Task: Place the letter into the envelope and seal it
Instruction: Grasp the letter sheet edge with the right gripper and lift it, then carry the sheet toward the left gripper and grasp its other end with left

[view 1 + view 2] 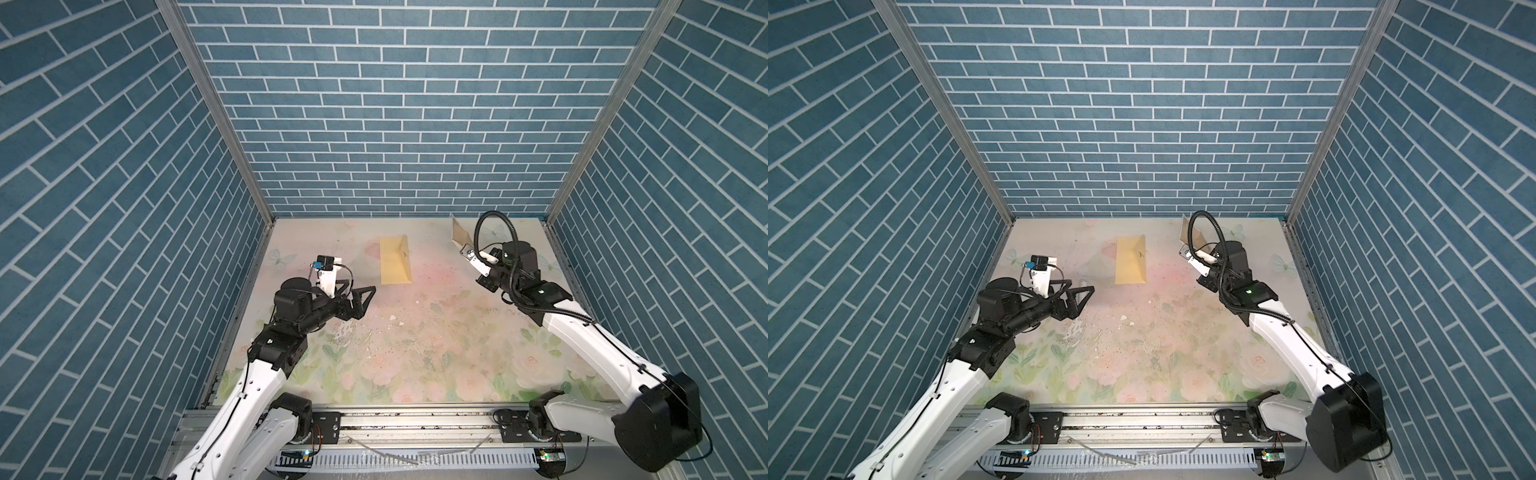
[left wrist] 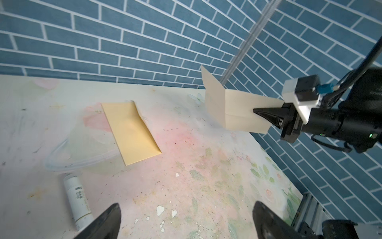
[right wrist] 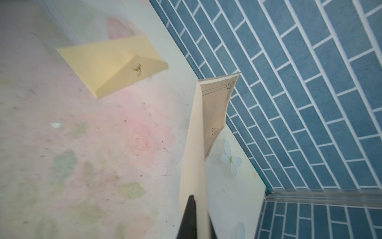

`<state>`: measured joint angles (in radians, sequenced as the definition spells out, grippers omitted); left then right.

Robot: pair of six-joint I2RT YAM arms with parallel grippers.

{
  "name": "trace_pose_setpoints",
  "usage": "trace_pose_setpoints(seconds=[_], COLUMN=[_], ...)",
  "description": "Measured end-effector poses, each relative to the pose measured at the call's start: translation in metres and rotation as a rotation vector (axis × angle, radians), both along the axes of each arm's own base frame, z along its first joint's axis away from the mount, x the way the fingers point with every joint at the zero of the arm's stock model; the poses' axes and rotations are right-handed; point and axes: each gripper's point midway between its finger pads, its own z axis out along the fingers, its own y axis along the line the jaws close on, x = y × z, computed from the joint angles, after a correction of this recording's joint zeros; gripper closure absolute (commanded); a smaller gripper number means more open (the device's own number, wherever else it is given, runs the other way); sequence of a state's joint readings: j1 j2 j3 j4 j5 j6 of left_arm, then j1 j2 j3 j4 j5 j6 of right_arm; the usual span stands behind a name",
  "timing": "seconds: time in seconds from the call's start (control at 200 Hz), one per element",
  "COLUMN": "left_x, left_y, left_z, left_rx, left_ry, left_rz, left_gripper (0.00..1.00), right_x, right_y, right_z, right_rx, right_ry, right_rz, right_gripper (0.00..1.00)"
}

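Note:
The pale-yellow envelope lies flat on the floral mat toward the back, and its triangular flap with a small dark mark stands slightly raised. My right gripper is shut on the near edge of the letter. The letter is a creased tan sheet with a dark border line, held up off the mat at the back right, to the right of the envelope. My left gripper hangs open and empty to the left and front of the envelope.
A white glue stick lies on the mat beside my left gripper. Small white flakes dot the mat in the middle. Blue brick walls close in three sides, and a metal rail runs along the front.

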<state>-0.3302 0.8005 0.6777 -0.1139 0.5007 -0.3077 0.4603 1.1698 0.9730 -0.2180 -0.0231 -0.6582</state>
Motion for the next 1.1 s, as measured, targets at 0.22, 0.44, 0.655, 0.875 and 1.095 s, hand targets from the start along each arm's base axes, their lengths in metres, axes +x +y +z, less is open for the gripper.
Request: trace_pose_setpoints(seconds=[0.22,0.44,0.655,0.875,1.095], left_x=[-0.008,-0.020,-0.028,-0.020,-0.024], left_y=[-0.026,-0.050,-0.096,-0.117,-0.125], left_z=[0.038,0.062,0.046,0.011,-0.005], left_rx=[0.049,0.089,0.200,0.314,0.383], left_ry=[-0.176,-0.416,-0.626,-0.749,-0.823], left_rz=[-0.152,-0.260,-0.444,-0.562,-0.671], left_gripper=[0.04,0.02,0.00,0.00,0.05], right_x=[-0.041,-0.063,-0.072,-0.086,-0.100], right_y=[0.020,0.023,0.023,0.024,0.025], right_z=[0.011,-0.001,-0.008,-0.010,-0.006], right_rx=[0.071,0.011,-0.044,-0.100,-0.166], right_ry=[0.128,0.228,0.267,0.258,0.210], right_rz=[0.154,0.211,0.247,0.308,0.387], right_gripper=[1.00,1.00,1.00,1.00,1.00])
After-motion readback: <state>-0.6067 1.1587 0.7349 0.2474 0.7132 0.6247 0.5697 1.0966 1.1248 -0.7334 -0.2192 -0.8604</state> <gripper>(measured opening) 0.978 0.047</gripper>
